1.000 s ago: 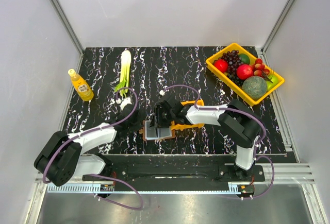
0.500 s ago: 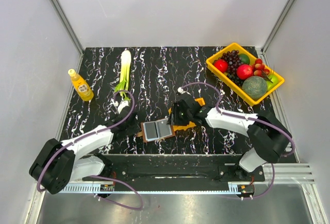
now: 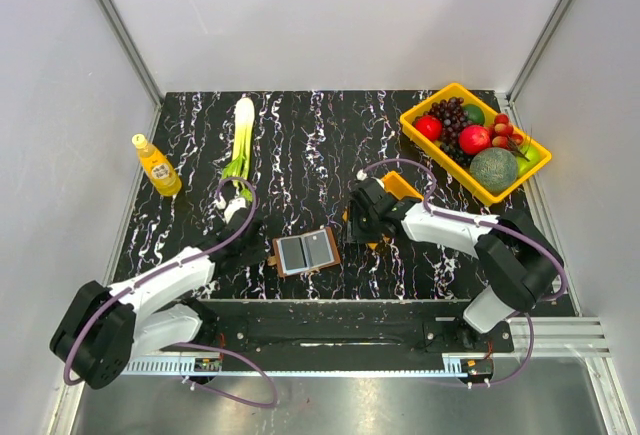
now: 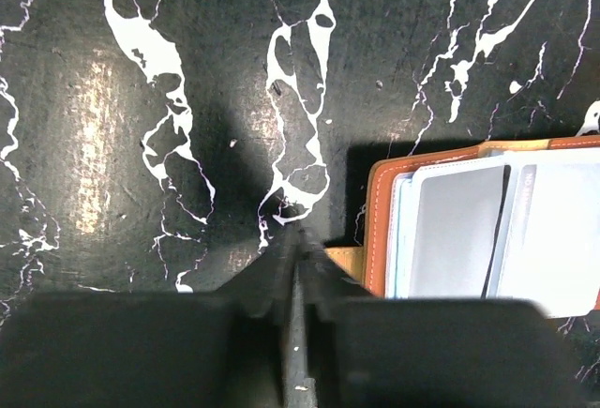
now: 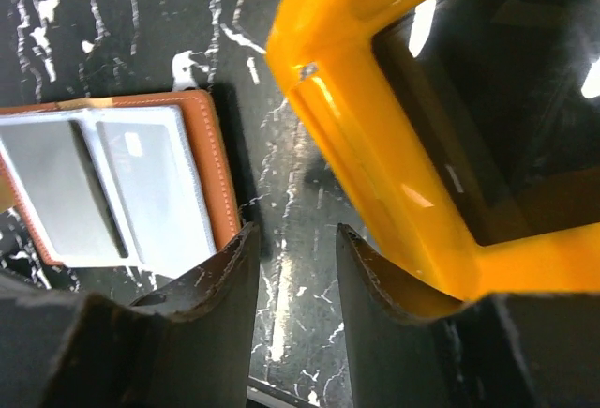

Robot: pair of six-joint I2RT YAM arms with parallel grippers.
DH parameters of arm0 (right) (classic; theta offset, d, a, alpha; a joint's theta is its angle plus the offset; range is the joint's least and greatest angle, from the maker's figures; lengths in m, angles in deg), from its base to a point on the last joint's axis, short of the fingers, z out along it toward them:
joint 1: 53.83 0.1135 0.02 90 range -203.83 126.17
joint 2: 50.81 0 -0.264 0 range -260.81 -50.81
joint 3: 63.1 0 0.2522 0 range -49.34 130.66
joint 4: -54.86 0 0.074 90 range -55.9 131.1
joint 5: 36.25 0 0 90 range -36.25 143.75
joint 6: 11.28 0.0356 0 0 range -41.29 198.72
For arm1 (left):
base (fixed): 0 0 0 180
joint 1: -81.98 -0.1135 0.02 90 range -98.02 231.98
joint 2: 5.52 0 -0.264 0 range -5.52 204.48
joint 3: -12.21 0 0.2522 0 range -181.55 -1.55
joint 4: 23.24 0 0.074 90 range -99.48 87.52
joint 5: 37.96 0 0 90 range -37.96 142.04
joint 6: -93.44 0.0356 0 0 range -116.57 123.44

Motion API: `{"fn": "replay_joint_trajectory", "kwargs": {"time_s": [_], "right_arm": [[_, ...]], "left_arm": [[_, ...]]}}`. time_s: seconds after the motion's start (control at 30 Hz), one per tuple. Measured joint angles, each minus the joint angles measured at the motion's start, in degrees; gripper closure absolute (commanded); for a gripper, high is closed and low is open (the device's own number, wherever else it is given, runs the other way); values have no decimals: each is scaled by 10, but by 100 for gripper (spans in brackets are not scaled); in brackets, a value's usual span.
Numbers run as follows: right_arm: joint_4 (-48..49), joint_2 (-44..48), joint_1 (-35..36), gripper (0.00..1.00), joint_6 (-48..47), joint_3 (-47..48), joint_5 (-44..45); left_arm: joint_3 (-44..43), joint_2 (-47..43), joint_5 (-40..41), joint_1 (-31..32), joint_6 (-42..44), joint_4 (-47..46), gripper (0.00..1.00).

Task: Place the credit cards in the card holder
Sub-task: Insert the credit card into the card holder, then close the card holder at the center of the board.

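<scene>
The card holder lies open and flat on the table near its front edge, brown rim up. Pale grey credit cards sit in both of its halves. It also shows in the left wrist view with the cards, and in the right wrist view with the cards. My left gripper is shut and empty, just left of the holder beside its small tan tab. My right gripper is open and empty, over bare table between the holder and the small orange bin.
The small orange bin sits right of the holder, partly under my right arm. A yellow tray of fruit stands at the back right. A leek and a yellow bottle are at the back left.
My right gripper has moved right, off the card holder and toward the small orange bin. My left gripper has drawn back a little to the left. The holder now lies uncovered.
</scene>
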Motion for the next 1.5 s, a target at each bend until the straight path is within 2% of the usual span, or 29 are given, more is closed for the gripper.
{"fn": "replay_joint_trajectory", "kwargs": {"time_s": [0.03,0.13,0.3,0.37,0.53,0.73,0.8,0.93,1.1,1.23,1.33,1.5], "right_arm": [[3,0,-2,56,-2,0,-9],[17,0,-1,55,2,-1,-41],[61,-10,-1,55,21,-14,-86],[70,-18,-1,55,26,-18,-97],[100,-39,-1,55,43,-33,-129],[132,-47,-1,55,59,-37,-155],[146,-48,-1,55,63,-41,-163],[161,-48,-1,55,68,-42,-172],[170,-50,-1,56,69,-42,-180],[171,-50,-1,58,69,-43,-180],[174,-49,-1,59,70,-45,-181],[188,-34,-1,60,75,-56,-195]], "left_arm": [[0,-3,0,0,1,0,74],[0,-12,-2,0,2,0,58],[0,-35,-3,0,1,4,41],[0,-52,-3,0,-1,8,35],[0,-96,-6,0,-6,14,34],[17,-95,-32,0,-14,8,39],[26,-89,-37,0,-17,9,45],[31,-83,-43,0,-22,9,48],[31,-74,-49,0,-27,-3,77],[31,-70,-51,0,-29,-1,96],[31,-72,-51,0,-30,0,100],[31,-90,-50,0,-29,2,100]]}}
